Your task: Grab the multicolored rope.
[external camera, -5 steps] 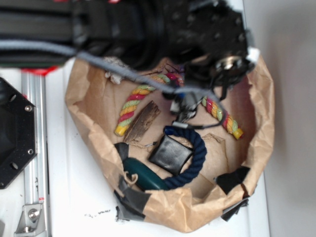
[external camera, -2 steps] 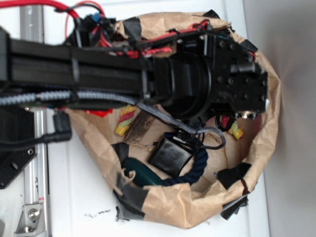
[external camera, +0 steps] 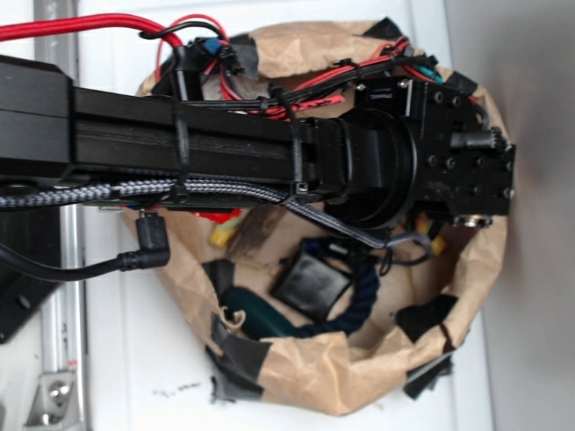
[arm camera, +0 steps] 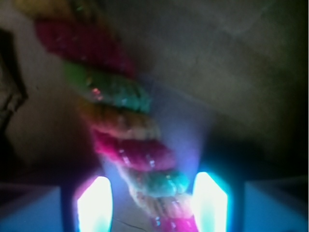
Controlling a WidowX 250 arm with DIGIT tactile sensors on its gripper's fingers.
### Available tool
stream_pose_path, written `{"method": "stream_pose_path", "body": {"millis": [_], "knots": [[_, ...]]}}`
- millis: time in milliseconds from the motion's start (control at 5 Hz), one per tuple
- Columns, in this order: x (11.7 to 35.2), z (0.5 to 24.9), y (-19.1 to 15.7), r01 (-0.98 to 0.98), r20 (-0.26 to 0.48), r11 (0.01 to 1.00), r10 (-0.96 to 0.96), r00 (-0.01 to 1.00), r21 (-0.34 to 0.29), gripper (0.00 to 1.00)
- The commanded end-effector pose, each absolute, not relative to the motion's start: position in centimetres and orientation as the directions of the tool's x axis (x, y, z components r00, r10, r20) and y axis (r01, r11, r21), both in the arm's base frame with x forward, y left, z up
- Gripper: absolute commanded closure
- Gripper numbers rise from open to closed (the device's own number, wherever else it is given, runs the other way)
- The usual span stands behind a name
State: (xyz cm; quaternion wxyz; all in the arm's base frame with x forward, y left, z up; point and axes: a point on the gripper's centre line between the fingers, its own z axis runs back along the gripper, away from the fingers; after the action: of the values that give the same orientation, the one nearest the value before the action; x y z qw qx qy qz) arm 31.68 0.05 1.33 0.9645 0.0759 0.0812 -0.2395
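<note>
In the wrist view we are seeing the fingers (arm camera: 152, 203) standing apart, one glowing pad (arm camera: 94, 205) on each side of the multicolored rope (arm camera: 130, 150), which is running up between them. The pads are sitting just beside its thick twisted strands of pink-red, green and yellow; we cannot tell whether they are touching it. The rope is looking fuzzy and blurred, lying on dull brown paper.

In the exterior view the black boxy arm (external camera: 269, 144), strapped with braided grey cable and red wires, is covering most of the rope; only yellow bits are showing, one near the paper bag's (external camera: 359, 377) left wall and one near its right wall. The bag is crumpled, rolled down and patched with black tape. Inside it, below the arm, a dark navy rope (external camera: 359, 296) is curling around a flat black square (external camera: 310, 283), beside a smooth dark green object (external camera: 260, 314). The bag is resting on a white surface (external camera: 135, 359).
</note>
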Motion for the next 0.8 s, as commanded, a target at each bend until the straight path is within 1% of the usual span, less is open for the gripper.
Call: {"method": "stream_pose_path", "body": {"millis": [0, 200, 400, 600], "knots": [[32.58, 1.56, 0.54, 0.374, -0.152, 0.927, -0.366, 0.918, 0.027, 1.00], [33.57, 1.11, 0.74, 0.394, -0.136, 0.919, -0.390, 0.911, 0.004, 1.00], [33.42, 1.31, 1.10, 0.393, -0.112, 0.919, -0.393, 0.913, -0.027, 1.00], [32.81, 1.53, 1.44, 0.264, -0.084, 0.964, -0.265, 0.961, -0.026, 1.00]]}}
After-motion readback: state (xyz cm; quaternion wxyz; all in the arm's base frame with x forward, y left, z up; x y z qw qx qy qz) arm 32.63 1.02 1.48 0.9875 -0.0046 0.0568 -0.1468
